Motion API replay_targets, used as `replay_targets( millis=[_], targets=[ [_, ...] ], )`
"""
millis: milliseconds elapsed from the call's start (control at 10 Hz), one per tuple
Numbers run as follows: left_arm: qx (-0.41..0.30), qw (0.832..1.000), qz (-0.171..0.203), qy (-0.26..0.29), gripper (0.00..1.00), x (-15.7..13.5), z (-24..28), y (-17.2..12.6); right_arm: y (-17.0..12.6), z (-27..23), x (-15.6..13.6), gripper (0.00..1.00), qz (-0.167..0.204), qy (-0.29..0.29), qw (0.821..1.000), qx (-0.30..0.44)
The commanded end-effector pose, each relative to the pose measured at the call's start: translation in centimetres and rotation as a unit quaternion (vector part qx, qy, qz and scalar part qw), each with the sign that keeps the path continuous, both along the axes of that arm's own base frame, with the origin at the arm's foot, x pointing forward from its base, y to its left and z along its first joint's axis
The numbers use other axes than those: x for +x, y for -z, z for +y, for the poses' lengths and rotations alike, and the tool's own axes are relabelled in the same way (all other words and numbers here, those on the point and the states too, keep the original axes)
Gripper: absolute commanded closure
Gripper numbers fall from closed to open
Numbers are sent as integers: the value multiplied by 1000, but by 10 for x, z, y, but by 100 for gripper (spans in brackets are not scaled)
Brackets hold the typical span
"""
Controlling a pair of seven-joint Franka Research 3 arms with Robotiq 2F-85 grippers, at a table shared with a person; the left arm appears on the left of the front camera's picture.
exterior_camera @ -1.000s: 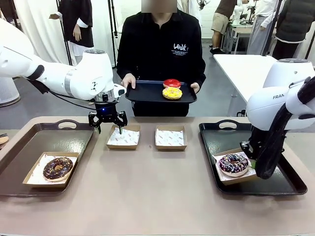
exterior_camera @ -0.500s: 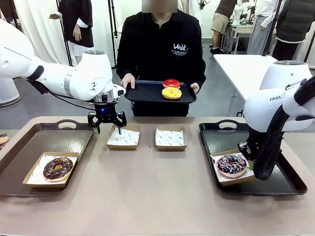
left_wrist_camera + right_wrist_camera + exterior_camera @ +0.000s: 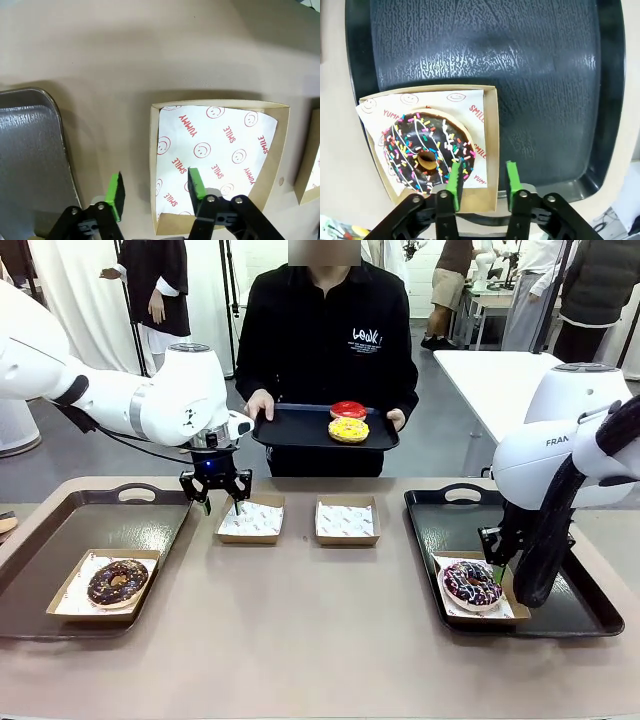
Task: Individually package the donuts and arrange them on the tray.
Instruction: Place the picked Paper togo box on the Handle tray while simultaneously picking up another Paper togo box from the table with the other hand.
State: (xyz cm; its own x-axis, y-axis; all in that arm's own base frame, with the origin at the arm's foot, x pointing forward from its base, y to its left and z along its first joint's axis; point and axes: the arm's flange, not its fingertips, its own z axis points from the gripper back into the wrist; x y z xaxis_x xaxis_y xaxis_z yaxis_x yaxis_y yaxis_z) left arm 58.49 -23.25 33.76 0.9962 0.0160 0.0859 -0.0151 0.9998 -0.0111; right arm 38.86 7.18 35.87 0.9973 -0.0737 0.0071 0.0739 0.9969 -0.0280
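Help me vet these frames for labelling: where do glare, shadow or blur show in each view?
Right wrist view: a pale sheen lies across the dark tray; the sprinkled donut is sharp. Left wrist view: a soft shadow falls on the table beyond the empty box, its print is crisp, and glare whitens the left tray. Front view: even light, no motion blur.

Grey floor (image 3: 50,465), white side table (image 3: 490,390) far right, pale curtain (image 3: 85,280) far left, tan tabletop (image 3: 320,660) up front.
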Motion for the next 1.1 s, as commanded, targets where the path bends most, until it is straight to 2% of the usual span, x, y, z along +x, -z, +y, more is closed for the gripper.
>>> replay_targets(
  millis=[0,100,200,700,800,1000],
  targets=[
    [8,1000,-4,5,100,-1,2,4,12,-3,-23,0,-7,4,1000,13],
    [8,1000,-3,6,100,0,2,3,12,-4,-23,4,-8,4,1000,14],
    [8,1000,-4,7,100,0,2,3,12,-4,-23,0,-8,5,1000,16],
    [4,1000,1,5,100,2,4,0,1,-14,-29,0,-21,7,999,44],
    [1,1000,-2,4,100,1,4,-4,-5,-21,-33,0,-26,7,998,64],
    [1,1000,7,5,100,-3,3,-24,-22,-52,-41,0,-30,-1,985,171]
  ],
)
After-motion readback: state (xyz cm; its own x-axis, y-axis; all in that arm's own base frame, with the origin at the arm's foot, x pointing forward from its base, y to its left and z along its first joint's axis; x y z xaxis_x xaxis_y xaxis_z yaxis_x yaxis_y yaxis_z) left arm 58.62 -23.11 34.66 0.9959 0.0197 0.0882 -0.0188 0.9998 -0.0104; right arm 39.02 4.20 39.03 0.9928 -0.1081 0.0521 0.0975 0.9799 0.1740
